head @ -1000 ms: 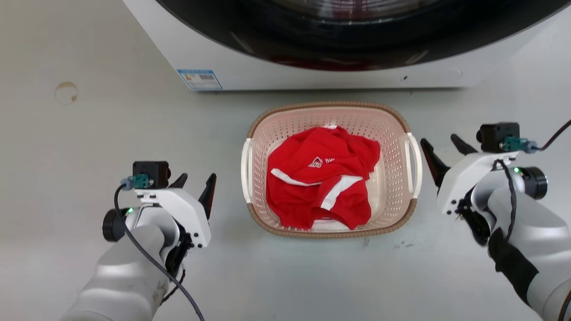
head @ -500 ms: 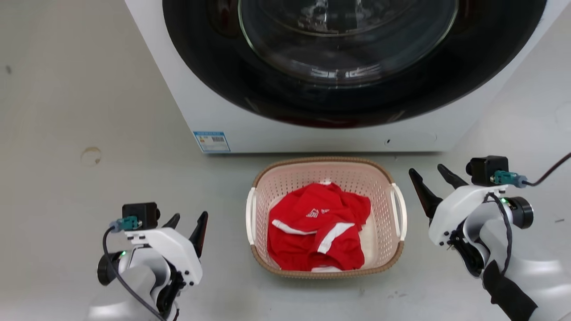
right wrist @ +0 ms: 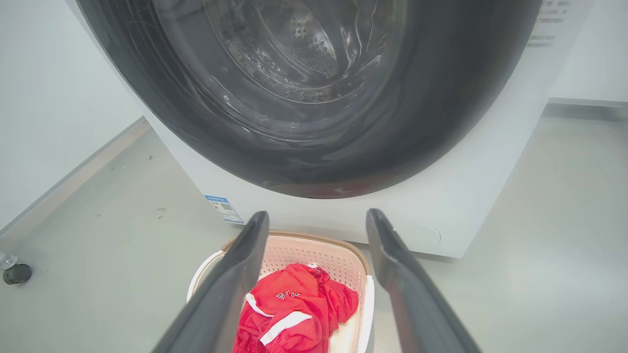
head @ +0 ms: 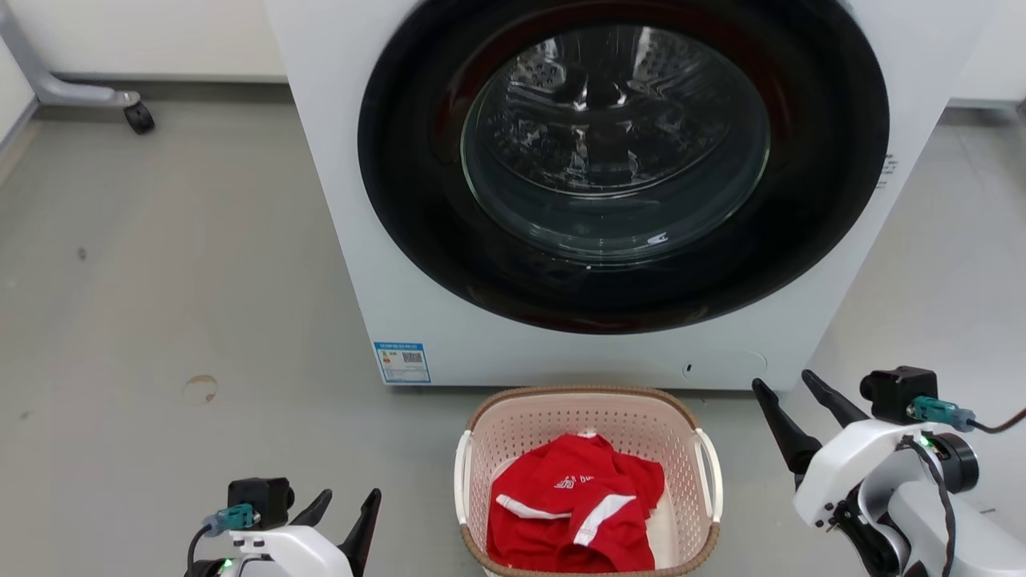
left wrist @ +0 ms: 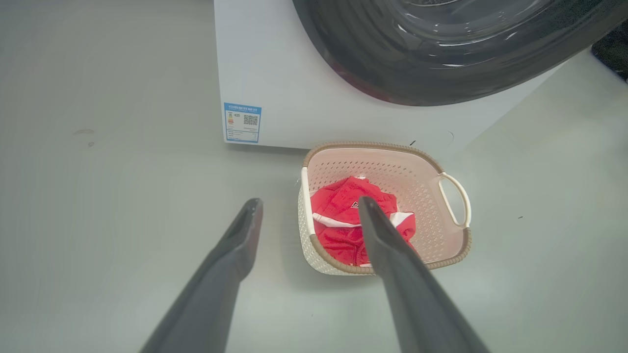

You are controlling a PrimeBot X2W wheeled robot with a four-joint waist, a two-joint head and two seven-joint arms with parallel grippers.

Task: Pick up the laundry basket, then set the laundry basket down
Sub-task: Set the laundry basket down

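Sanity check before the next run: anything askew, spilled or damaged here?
Nothing stands out. The laundry basket sits upright before the washing machine, with the red garment crumpled inside. One small floor stain lies left of the washer.

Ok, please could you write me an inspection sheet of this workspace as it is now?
Surface: grey floor, one round stain.
Job's things: laundry basket upright on the floor, just before the washing machine; red garment inside.
Clutter: nothing seen.
Grippers: left pincer and right pincer both open, one on each side of the basket, not touching it.
Cables: left wrist cable and right wrist cable, both away from the basket.
Surroundings: white front-loading washing machine; caster wheel at far left.
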